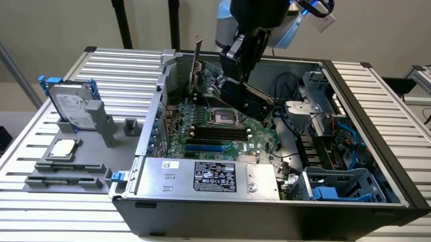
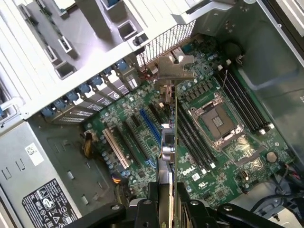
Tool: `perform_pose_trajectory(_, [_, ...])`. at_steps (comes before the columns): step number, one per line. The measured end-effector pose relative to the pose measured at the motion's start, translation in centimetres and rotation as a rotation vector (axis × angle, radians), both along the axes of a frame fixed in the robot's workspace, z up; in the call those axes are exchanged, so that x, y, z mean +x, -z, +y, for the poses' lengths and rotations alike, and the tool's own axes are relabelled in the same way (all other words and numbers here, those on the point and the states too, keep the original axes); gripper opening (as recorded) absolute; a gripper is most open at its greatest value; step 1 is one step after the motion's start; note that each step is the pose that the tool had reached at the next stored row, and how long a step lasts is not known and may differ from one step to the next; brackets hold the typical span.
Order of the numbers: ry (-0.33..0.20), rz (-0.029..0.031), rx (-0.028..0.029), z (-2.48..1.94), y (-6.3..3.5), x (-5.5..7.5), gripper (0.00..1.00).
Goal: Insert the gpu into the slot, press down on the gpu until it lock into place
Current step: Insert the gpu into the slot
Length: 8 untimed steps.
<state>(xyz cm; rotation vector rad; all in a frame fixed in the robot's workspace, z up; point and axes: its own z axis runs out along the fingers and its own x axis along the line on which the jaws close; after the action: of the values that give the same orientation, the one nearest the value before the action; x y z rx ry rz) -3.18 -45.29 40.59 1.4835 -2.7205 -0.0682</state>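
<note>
The gpu (image 1: 247, 99) is a thin black card hanging above the motherboard inside the open case. My gripper (image 1: 233, 83) is shut on its top edge. In the wrist view I see the gpu (image 2: 175, 118) edge-on, with its metal bracket (image 2: 175, 70) at the far end near the case's rear grille. The gripper (image 2: 172, 192) clamps it from both sides. The blue slot (image 1: 204, 148) lies on the board nearer the power supply, with nothing in it. In the wrist view the slot (image 2: 149, 126) runs beside the card's edge, a little apart from it.
A silver power supply (image 1: 202, 176) fills the case's near side. The CPU socket (image 1: 225, 117) and the black memory slots (image 1: 219, 133) sit close to the card. Cables and a drive cage (image 1: 336, 186) take up the exterior view's right. A hard drive (image 1: 70, 106) stands on the rack outside.
</note>
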Motion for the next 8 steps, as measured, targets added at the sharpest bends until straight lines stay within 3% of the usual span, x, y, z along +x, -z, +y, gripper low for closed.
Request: perform_pose_trajectory(8, [-0.145,-0.0152,0.0004,0.0,0.57,0.0,0.26])
